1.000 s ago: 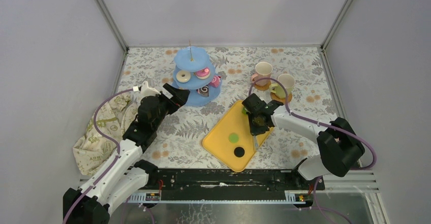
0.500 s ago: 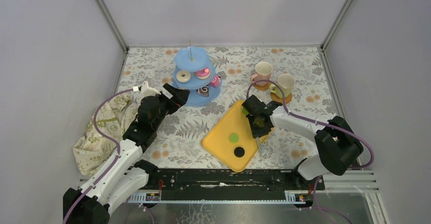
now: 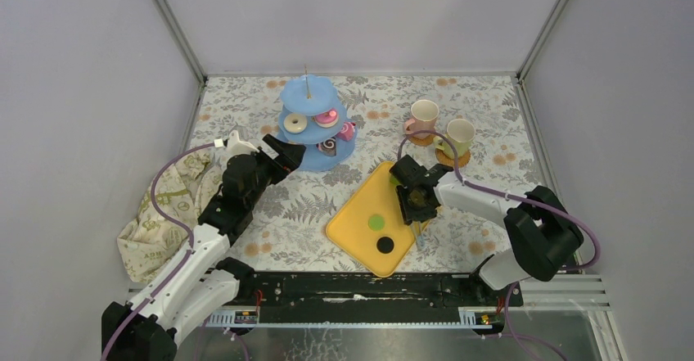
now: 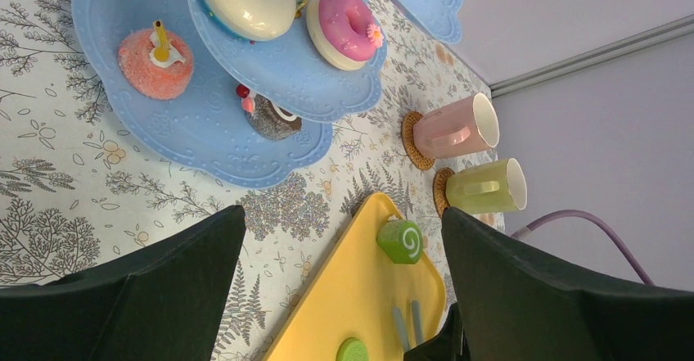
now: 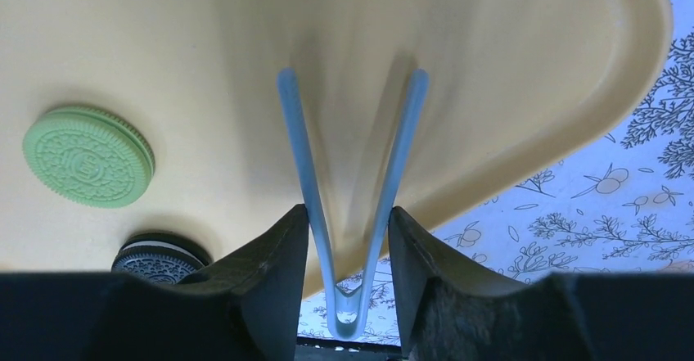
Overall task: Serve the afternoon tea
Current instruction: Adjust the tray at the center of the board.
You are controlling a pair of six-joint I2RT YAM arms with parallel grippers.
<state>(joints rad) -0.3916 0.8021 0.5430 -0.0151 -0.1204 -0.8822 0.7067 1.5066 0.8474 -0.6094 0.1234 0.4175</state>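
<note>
The left arm [image 3: 200,250] and right arm [image 3: 483,200] have white moulded shells with chunky black joint housings. A lilac cable [image 3: 155,197] loops along each. The left end effector [image 4: 342,214] and right end effector [image 5: 348,214] are matte black, with wedge-shaped fingers.

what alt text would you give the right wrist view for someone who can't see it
The right gripper pinches a pair of blue tongs about midway along, the two arms spreading open over a yellow tray. A green cookie and a black cookie lie on the tray at the left; a floral tablecloth shows at the right.
</note>
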